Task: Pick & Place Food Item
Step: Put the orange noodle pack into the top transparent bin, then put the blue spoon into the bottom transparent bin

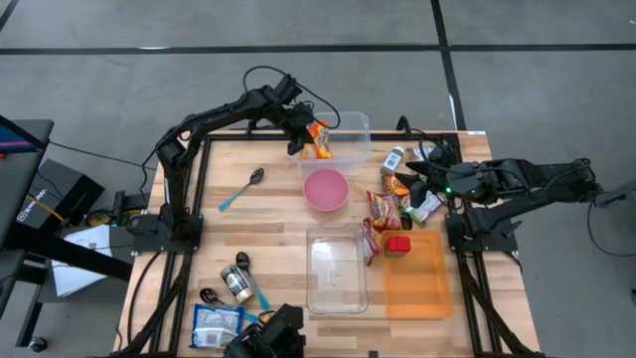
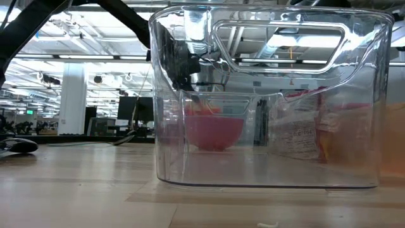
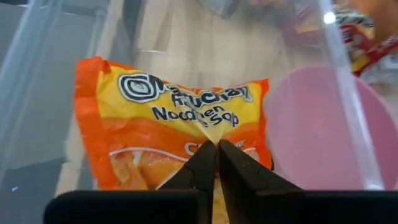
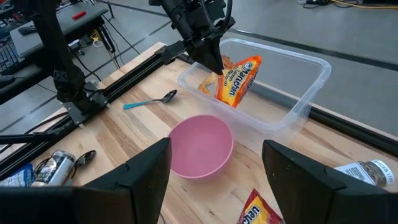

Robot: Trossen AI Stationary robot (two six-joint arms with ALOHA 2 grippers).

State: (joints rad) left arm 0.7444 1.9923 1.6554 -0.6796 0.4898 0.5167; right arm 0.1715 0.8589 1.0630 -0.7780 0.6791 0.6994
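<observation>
Over the far clear bin, a noodle packet hung pinched.
Left end effector (image 4: 214, 62) had its fingers closed tight on the orange instant-noodle packet (image 4: 239, 79), holding it upright within the clear plastic bin (image 4: 308, 81), apparently for release there; right end effector (image 1: 422, 179) waited with jaws parted, empty, near the snack packets (image 1: 386, 211) on the desk (image 1: 268, 214).

Orange-and-yellow noodle packet (image 3: 168, 134) with black lettering, pink bowl (image 1: 325, 189), clear bin (image 4: 292, 81), orange tray (image 1: 417, 283)

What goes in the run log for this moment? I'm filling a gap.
left gripper: shut on noodle packet, over clear bin | right gripper: open, waiting near snack packets | placing, packet unreleased
</observation>
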